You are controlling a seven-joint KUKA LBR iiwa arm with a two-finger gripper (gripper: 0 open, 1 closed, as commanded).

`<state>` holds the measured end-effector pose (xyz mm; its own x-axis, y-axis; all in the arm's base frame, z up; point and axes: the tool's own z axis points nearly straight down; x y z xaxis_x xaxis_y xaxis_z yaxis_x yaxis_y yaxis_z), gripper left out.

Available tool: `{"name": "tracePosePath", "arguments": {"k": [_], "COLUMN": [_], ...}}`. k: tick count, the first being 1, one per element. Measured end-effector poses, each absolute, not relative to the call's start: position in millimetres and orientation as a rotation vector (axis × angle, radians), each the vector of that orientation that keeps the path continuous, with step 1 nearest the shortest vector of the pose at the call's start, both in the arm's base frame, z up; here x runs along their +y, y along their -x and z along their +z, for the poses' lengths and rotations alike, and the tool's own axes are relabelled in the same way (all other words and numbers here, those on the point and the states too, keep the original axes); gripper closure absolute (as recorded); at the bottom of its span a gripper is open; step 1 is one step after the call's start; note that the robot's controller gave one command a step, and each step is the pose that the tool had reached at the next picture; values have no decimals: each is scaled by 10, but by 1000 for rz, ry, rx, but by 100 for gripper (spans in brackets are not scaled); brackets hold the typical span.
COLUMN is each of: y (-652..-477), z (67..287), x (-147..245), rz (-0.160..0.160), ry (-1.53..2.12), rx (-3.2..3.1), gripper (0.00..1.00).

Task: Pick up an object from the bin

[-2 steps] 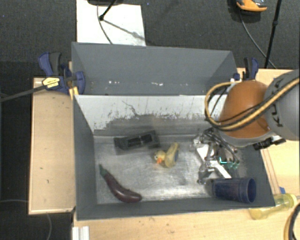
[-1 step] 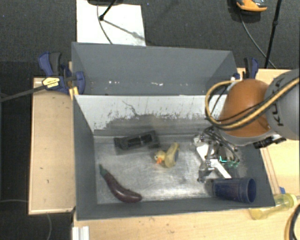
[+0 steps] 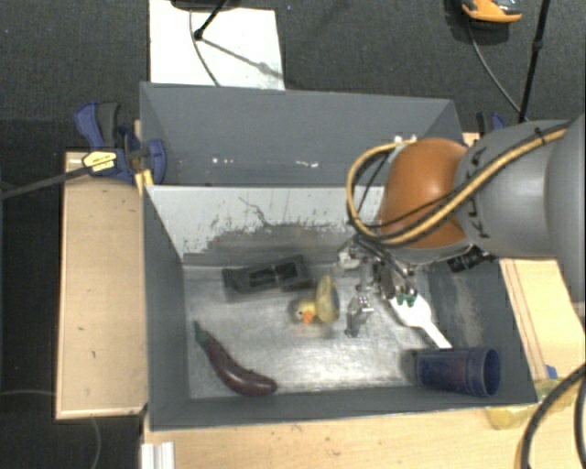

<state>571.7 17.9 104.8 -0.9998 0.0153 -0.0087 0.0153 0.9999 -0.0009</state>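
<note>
**Dark floor all round**

You are looking down at a dark, speckled floor (image 3: 55, 73) that is taking up the top and left of the view. A white sheet (image 3: 179, 55) is lying on it at the top, with a black cable (image 3: 233, 53) running across it. A second cable (image 3: 536, 55) is trailing down at the top right, beside an orange and black object (image 3: 490, 9).

One camera, high above grey bin (image 3: 302, 137), angled down, fairly near
</note>
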Motion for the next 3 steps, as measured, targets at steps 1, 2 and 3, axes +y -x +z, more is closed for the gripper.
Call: {"name": "tracePosePath", "arguments": {"k": [1,2,3], "y": [-5483,-5483,-5250], "z": [777,776,2202], "x": [330,330,180], "rz": [1,0,0], "ry": [69,70,266], "rx": [3111,3111,3126], "gripper": [100,100,100]}}
